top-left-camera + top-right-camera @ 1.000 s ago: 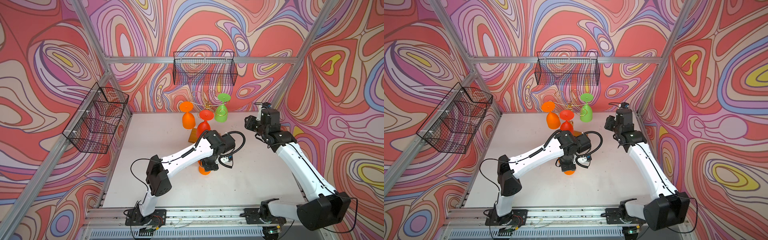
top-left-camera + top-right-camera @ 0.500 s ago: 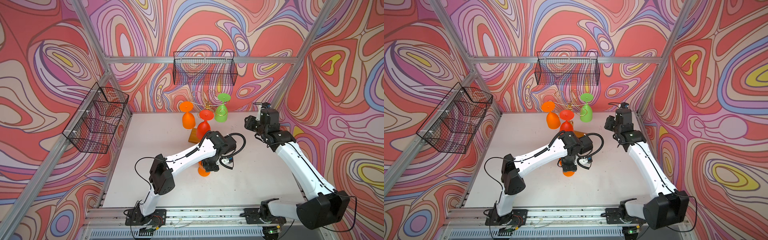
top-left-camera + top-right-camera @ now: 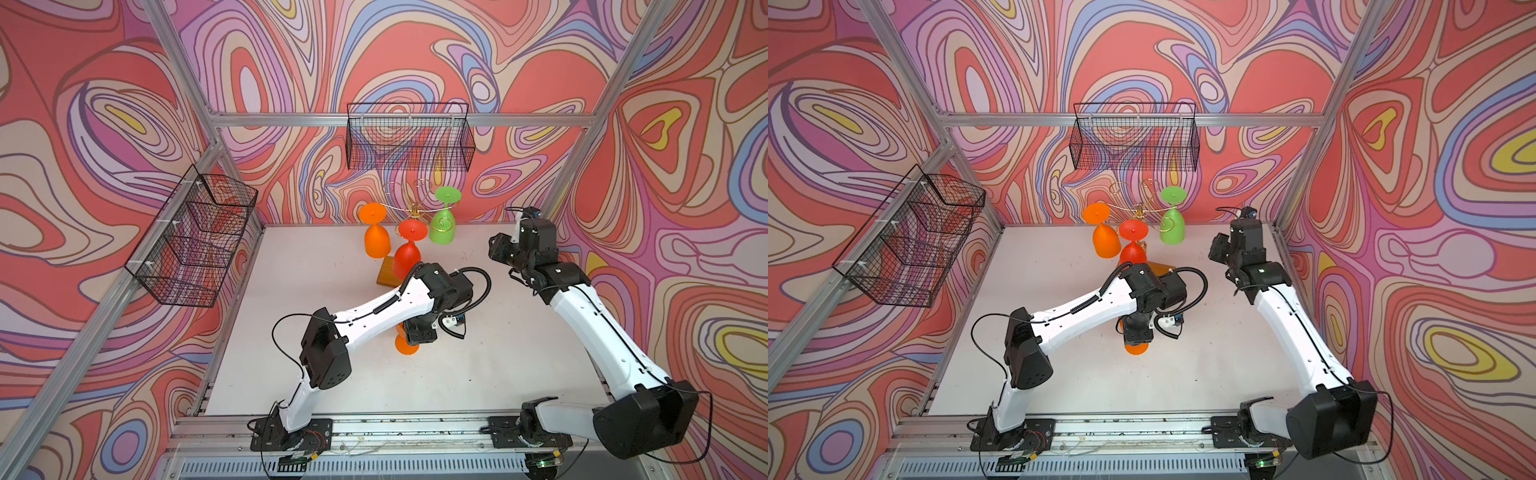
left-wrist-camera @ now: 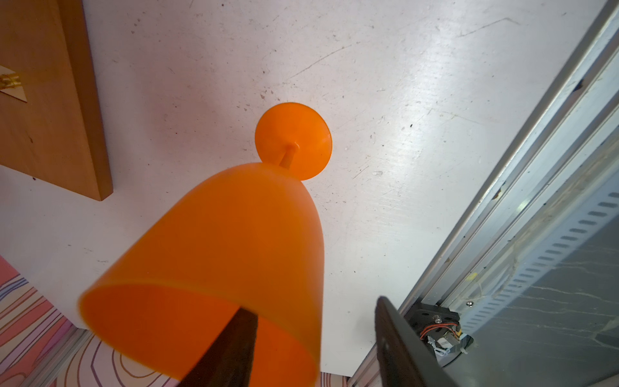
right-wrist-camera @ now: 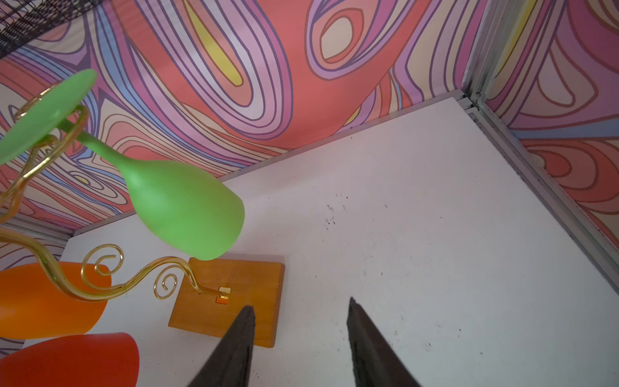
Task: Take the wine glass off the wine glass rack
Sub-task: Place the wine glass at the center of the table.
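L pincer (image 4: 313, 305) now stands parted; a sec ago it was pinched shut, and that's the main change. One finger (image 4: 231, 345) sits over the mouth of the orange wine glass (image 4: 234, 241). The other finger (image 4: 395, 335) is outside the bowl wall w/ a strip of white surface (image 4: 418, 100) showing between it and the glass, so no grip. Can't tell whether the inner finger touches the wall. L arm's elbow has swung slightly inward vs a sec ago; the glass itself has shifted slightly toward the front rail. Glass is off the rack and stands upright: foot flat on the surface, mouth up toward the pincer, long axis vertical. In both top views only its lower end shows, peeking out below the pincer. It's near the wooden base (image 4: 43, 100) of the wine glass rack (image 3: 414, 212), on the side toward the front rail (image 4: 536, 167), not touching the base. On the rack's gold arms 3 more hang mouth-down: a second orange glass (image 3: 376, 243), a red glass (image 3: 407, 259), a green glass (image 3: 442, 228). R pincer (image 5: 300, 303) hasn't moved: fingers apart, nothing between them, above the surface near the base on the rack's R side, well apart from the L pincer.
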